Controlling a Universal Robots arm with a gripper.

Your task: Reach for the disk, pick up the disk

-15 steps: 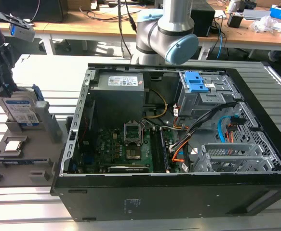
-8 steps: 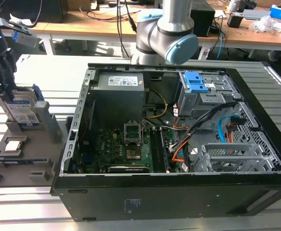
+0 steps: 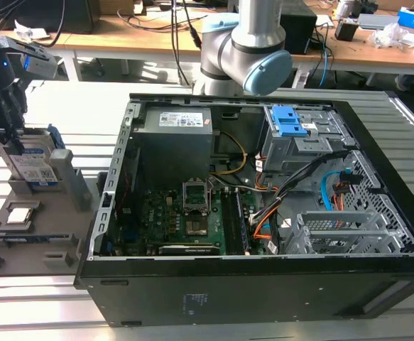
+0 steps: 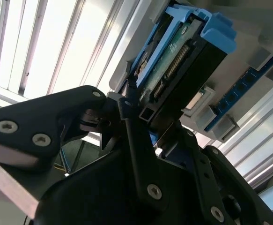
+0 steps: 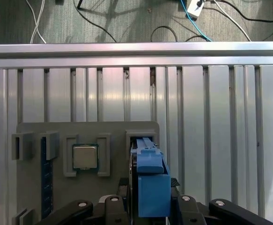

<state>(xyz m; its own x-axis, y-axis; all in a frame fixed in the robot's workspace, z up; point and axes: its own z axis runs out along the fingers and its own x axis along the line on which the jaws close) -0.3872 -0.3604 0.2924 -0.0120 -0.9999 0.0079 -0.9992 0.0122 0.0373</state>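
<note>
The disk point(image 5: 152, 180) stands on edge in a slot of the grey holder point(image 5: 113, 130), blue bracket outward, and the end effector point(image 5: 150, 208) is clamped on it, a finger against each flat side. Just beside it in the holder sits the square CPU chip point(image 5: 85, 156). Farther out the slatted table point(image 5: 220, 140) stretches away, and the open computer case point(image 3: 263, 284) lies toward the exterior view's right.

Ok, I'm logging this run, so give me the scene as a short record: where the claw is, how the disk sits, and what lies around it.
claw: down at the disk, at the exterior view's left
grip: closed on the disk
disk: upright on its edge, in a slot of the grey tray
chip: flat in its own tray pocket, beside the disk, apart from it
computer case: open, to the exterior view's right of the tray
</note>
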